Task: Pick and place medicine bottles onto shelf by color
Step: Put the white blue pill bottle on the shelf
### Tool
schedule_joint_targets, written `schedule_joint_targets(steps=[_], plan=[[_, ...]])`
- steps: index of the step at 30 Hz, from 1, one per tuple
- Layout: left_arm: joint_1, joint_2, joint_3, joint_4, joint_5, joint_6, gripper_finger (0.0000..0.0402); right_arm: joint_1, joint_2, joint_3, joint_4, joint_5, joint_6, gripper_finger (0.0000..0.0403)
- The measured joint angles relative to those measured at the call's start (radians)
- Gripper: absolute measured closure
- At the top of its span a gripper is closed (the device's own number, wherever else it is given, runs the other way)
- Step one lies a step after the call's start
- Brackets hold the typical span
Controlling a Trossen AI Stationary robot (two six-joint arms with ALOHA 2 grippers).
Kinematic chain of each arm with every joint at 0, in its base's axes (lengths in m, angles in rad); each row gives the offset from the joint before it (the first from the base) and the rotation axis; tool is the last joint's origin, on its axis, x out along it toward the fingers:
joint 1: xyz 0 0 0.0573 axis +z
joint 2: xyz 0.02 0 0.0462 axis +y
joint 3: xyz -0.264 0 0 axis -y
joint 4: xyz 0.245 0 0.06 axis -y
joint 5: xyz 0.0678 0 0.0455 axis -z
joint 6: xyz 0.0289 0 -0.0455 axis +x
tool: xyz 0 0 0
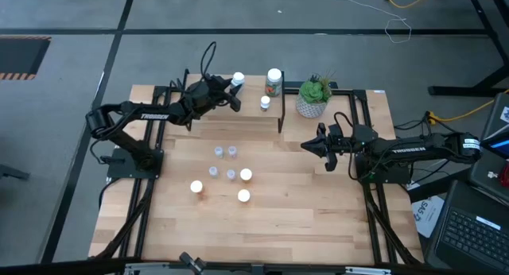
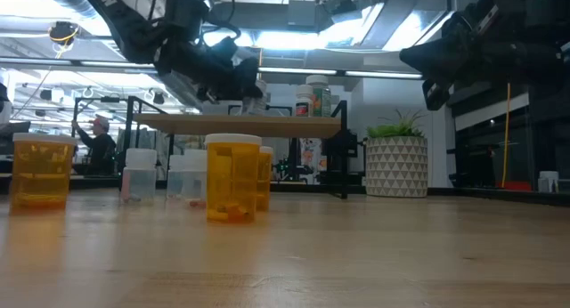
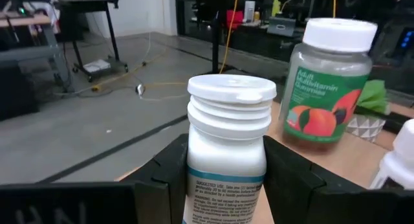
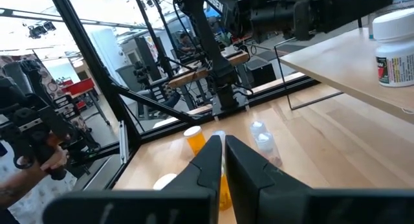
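The low rack with a light wooden plank top and thin black legs (image 1: 238, 100) stands at the table's far edge beside a potted green plant in a white patterned pot (image 1: 312, 98); on it are a dark jar with a white cap (image 3: 326, 81) whose label reads "Adult Multivitamin Gummies" in the left wrist view, and a small white bottle (image 1: 266, 103). The left gripper (image 1: 235, 91) is over the rack's middle, jaws clamped on a white ribbed-cap bottle (image 3: 228, 153), its small print unreadable. On the table the high view shows three white-capped orange bottles (image 1: 196, 187) and four clear bottles (image 1: 219, 152), while the right gripper (image 1: 305, 145) hovers near the plant, jaws together.
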Motion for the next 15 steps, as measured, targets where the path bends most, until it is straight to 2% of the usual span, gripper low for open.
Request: schedule_joint_targets(steps=[10,15], plan=[[0.015,0.004,0.000,-0.007,-0.006,0.015,0.0255,0.000,0.000,0.000,0.000,-0.001,0.025,0.0380],[0.036,0.004,0.000,-0.031,-0.008,-0.031,0.0252,0.000,0.000,0.000,0.000,-0.001,0.026,0.0379]])
